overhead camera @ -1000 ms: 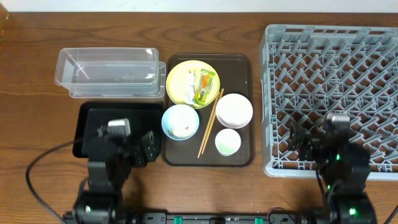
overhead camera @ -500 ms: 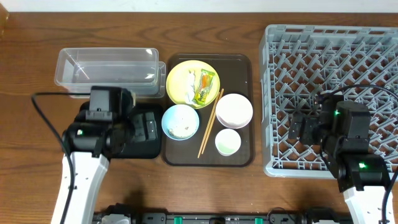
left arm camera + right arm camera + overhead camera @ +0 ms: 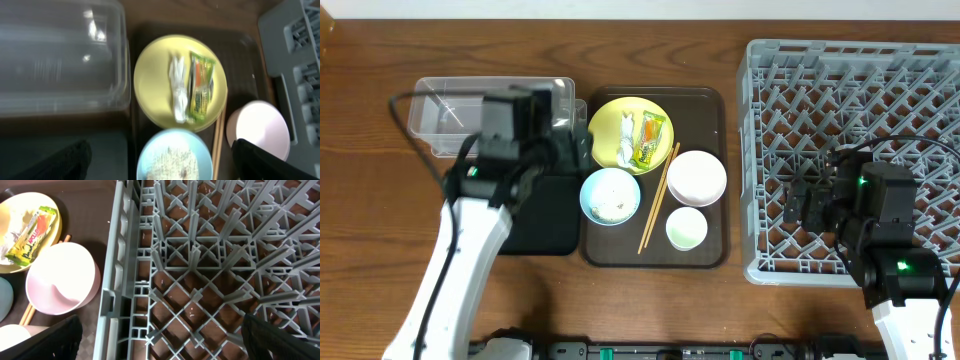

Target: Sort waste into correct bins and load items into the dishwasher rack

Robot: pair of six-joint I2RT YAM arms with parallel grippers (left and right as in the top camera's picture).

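The yellow plate [image 3: 610, 120] holds the white tissue [image 3: 623, 137] and the yellow-green wrapper [image 3: 648, 140]. The light blue bowl [image 3: 610, 196] holds rice [image 3: 172, 161]. The white bowl [image 3: 695, 177], the small cup [image 3: 686, 229] and the chopsticks [image 3: 658, 197] lie beside them. My left gripper [image 3: 570, 152] is open and empty, above the gap between the clear tub [image 3: 445, 105] and the plate. In the left wrist view its fingers [image 3: 160, 167] straddle the blue bowl [image 3: 150, 150]. My right gripper [image 3: 805, 205] is open and empty over the rack's [image 3: 860, 80] left front part [image 3: 200, 265].
The dishes sit on a dark brown serving tray [image 3: 715, 110]. The shallow black tray [image 3: 545, 215] lies in front of the clear tub, partly under my left arm. The rack fills the right side of the table.
My left arm has swung up and right, from over the black tray to the tub's right end near the plate. My right arm rose earlier and has held still since.
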